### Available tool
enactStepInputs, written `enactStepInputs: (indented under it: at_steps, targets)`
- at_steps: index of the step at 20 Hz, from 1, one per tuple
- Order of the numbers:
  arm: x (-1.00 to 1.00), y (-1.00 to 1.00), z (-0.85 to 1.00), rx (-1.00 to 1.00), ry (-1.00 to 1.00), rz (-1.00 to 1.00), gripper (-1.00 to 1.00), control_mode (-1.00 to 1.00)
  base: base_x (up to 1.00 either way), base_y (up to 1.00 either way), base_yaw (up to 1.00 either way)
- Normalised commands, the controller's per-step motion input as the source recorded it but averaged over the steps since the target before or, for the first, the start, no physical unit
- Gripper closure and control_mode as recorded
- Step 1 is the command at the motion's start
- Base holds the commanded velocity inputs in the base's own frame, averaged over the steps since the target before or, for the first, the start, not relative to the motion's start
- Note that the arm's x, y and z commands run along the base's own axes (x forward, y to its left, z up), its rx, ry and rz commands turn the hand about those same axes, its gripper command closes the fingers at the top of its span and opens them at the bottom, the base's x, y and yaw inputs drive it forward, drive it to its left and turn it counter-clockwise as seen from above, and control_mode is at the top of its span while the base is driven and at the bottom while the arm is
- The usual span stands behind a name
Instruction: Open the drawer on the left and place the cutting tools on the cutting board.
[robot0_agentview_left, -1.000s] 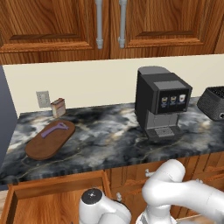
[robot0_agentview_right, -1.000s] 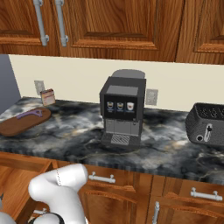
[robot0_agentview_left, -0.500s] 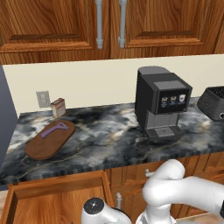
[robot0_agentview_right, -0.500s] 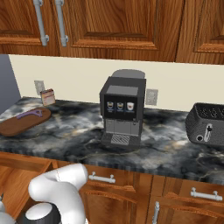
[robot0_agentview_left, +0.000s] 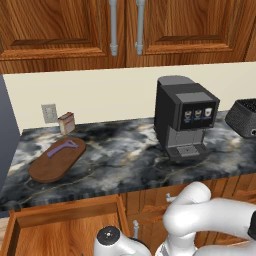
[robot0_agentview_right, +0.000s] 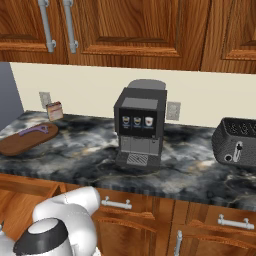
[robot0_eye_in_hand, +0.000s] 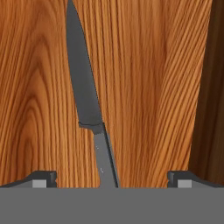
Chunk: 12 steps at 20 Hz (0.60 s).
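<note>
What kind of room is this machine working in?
It looks like a home kitchen. A coffee machine and a toaster stand on a dark marble counter, with wooden cupboards above. A cutting board lies at the counter's left end, and a knife lies in the open drawer.

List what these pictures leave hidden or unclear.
- Knife, hand view: the handle's end runs off the bottom edge, so its length is unknown.
- Gripper, hand view: open, straddling the handle; whether the tips touch the wood cannot be told.
- Drawer, left base view: the front is cut off by the bottom edge, and the arm hides part of the inside.
- Purple tool on the board: too small to identify.
</note>
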Motion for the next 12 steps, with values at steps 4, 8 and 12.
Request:
enactStepInputs:
  at_steps: [4,8,12]
  targets:
    - [0.00,0.00,0.00,0.00,0.00,0.00,-1.00,-1.00,0.00,0.00,0.00]
    - [0.00,0.00,0.00,0.00,0.00,0.00,-1.00,-1.00,0.00,0.00,0.00]
    - [0.00,0.00,0.00,0.00,0.00,0.00,-1.00,-1.00,0.00,0.00,0.00]
